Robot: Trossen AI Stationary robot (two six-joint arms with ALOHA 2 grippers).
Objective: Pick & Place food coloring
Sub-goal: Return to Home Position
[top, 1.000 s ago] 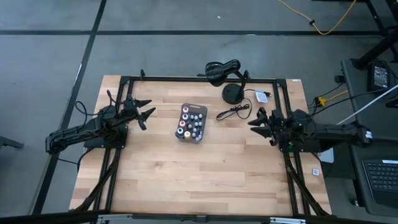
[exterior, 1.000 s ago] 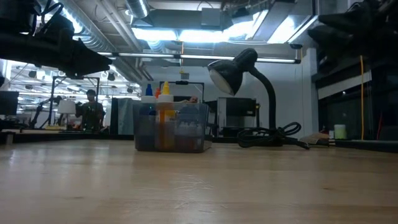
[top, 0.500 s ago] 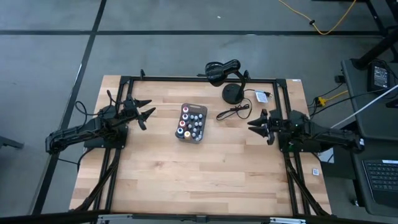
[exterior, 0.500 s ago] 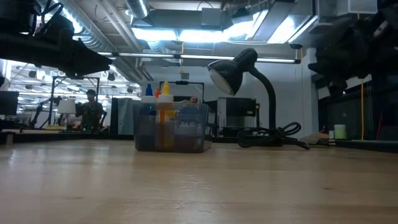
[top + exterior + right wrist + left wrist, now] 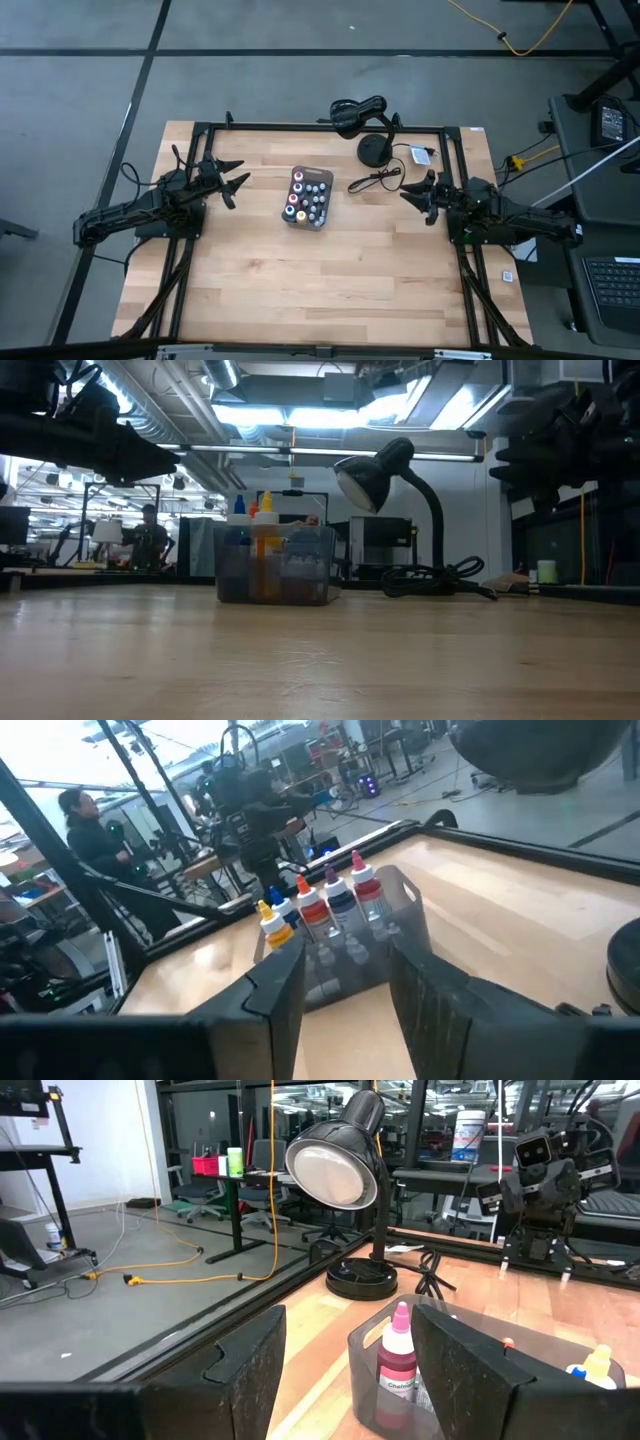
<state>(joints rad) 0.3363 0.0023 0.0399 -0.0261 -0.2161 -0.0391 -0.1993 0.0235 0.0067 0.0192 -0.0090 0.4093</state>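
Several food coloring bottles (image 5: pixel 307 197) with coloured caps stand upright in a grey tray (image 5: pixel 286 218) near the middle of the table. They also show in the low view (image 5: pixel 262 520) and in both wrist views (image 5: pixel 398 1360) (image 5: pixel 325 905). My left gripper (image 5: pixel 238 175) hovers open to the tray's left, level and pointing at the tray (image 5: pixel 480 1380). To the tray's right, my right gripper (image 5: pixel 412 200) hovers open and level, pointing at the tray (image 5: pixel 400 930). Nothing is between either pair of fingers.
A black desk lamp (image 5: pixel 360 115) stands on its round base (image 5: pixel 375 150) at the far edge, right of centre, with its cable (image 5: pixel 375 180) trailing on the wood between tray and right gripper. A black frame runs around the table. A person (image 5: pixel 148 535) stands in the room beyond.
My right gripper has sunk a little and tipped from a downward slant to level, still open and to the tray's right. The tray and the bottles have kept still.
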